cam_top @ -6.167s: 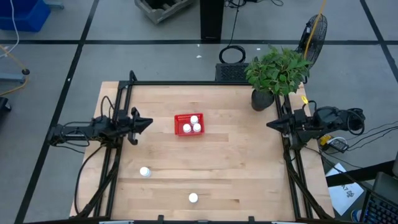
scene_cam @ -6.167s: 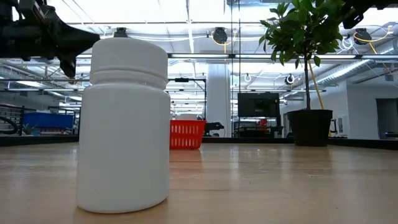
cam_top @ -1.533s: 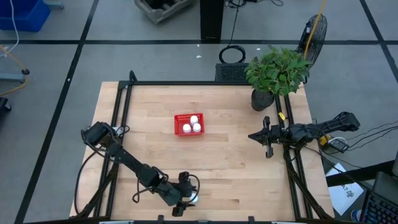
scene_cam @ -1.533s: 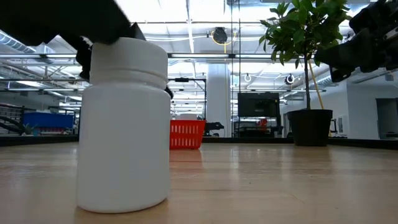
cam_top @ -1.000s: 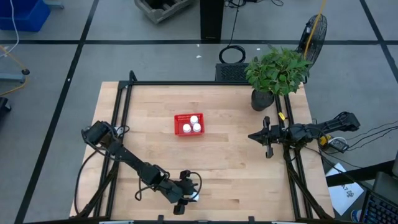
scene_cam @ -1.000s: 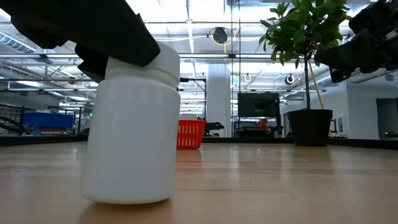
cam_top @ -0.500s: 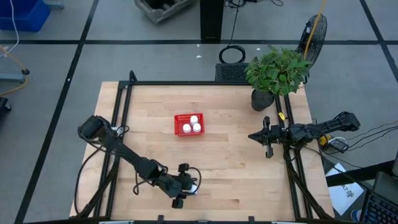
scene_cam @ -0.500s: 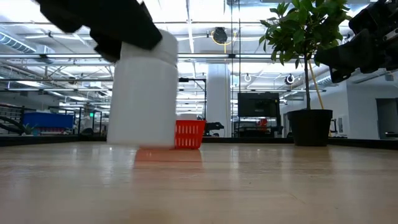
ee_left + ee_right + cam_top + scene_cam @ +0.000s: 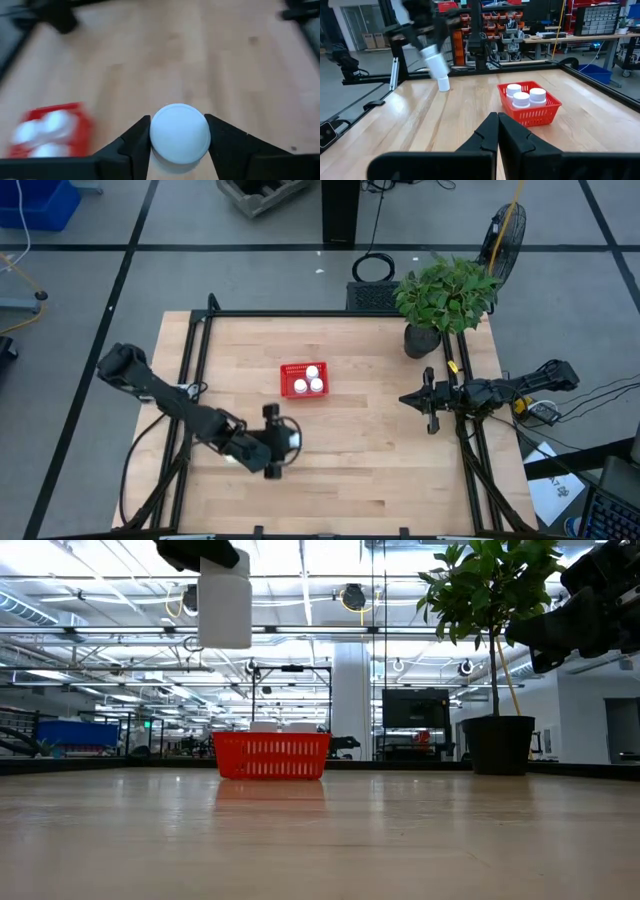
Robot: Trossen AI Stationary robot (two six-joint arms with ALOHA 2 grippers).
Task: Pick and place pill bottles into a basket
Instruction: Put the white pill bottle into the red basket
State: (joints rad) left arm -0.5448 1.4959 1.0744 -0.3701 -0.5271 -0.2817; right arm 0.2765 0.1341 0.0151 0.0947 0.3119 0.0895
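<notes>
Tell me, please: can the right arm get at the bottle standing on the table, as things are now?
Probably not. The right hand is shut and holds nothing, and the left arm with its carried bottle hangs between it and the standing bottle. The bottle stands far across the table, so reach is uncertain.

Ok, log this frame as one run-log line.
left gripper: shut on pill bottle, lifted | basket: three bottles inside | right gripper: shut, idle at table's right edge

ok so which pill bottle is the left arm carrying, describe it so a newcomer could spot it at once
Start at the small red mesh basket near the middle of the wooden table, then look toward the table's front left. There the left gripper holds a small white capped pill bottle clear of the table. It alone hangs in the air; three others sit in the basket.
</notes>
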